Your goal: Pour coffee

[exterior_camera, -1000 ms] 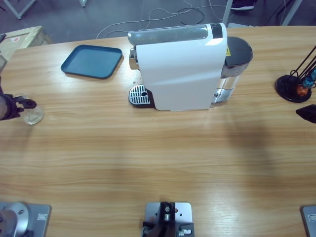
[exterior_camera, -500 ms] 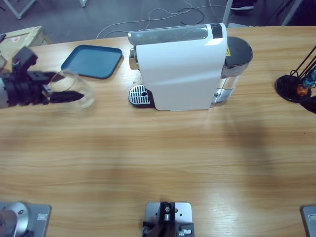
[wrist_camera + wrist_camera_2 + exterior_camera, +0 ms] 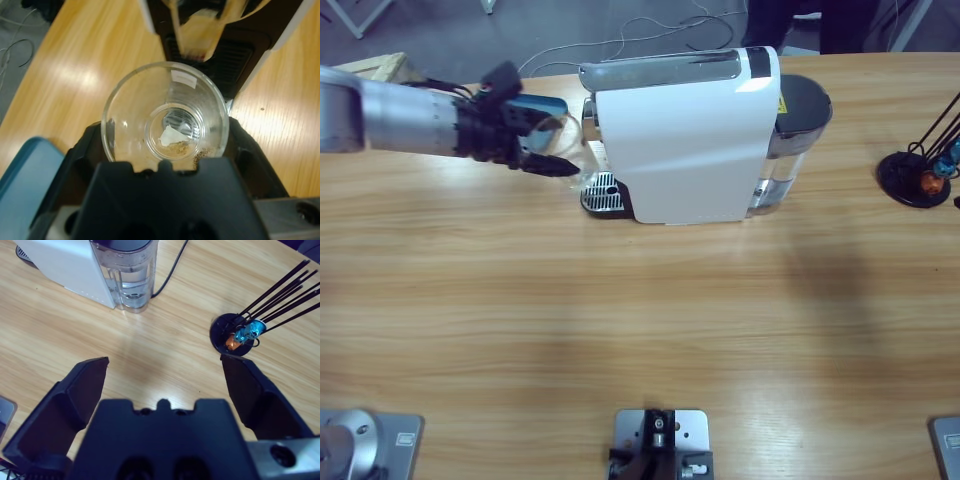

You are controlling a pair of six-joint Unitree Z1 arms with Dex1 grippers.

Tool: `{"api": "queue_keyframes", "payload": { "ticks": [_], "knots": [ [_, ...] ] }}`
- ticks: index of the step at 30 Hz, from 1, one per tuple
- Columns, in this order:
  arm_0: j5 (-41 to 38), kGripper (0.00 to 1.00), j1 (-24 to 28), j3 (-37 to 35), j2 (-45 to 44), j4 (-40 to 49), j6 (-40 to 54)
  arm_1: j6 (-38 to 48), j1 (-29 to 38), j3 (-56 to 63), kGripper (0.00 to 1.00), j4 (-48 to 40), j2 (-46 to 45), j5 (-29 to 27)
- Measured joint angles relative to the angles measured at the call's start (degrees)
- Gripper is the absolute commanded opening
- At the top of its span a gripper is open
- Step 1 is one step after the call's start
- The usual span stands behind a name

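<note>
The left arm point(image 3: 390, 122) reaches in from the surface's left edge along its far side, and the left pincer point(image 3: 545, 150) holds a small clear glass point(image 3: 165, 120), its jaws closed on the glass's sides. In the left wrist view the glass's open mouth faces the camera, and the glass is empty. Just past the glass are the machine's dark drip grate point(image 3: 227, 62) and the spout area above it; whether the glass touches the grate cannot be told. In the high view the glass point(image 3: 570, 150) is at the left end of the white machine point(image 3: 685, 140), just above the grate point(image 3: 601, 193), and the machine stands near the middle of the surface's far edge with its clear water tank point(image 3: 790, 150) at its right end. A blue tray point(image 3: 535, 105) lies behind the left pincer near the far edge, mostly hidden by the arm. A black stand point(image 3: 918, 170) with thin rods sits by the right edge. The right pincer point(image 3: 167, 372) hangs above bare surface point(image 3: 75, 335) with its jaws spread wide and nothing between them; its view takes in the tank point(image 3: 132, 277), a black cord point(image 3: 172, 267) and the stand point(image 3: 237, 335).
</note>
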Motion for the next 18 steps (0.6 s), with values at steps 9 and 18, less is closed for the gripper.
{"api": "queue_keyframes", "payload": {
  "ticks": [9,18],
  "knots": [
    [0.00,0.000,-3.04,-0.44,2.90,-0.03,0.93,0.00,0.00,0.00,1.000,0.00,0.00,-0.33],
    [0.00,0.000,-3.77,-0.95,4.52,-0.64,0.99,0.00,0.00,0.00,1.000,0.00,0.00,-0.33]
  ]
}}
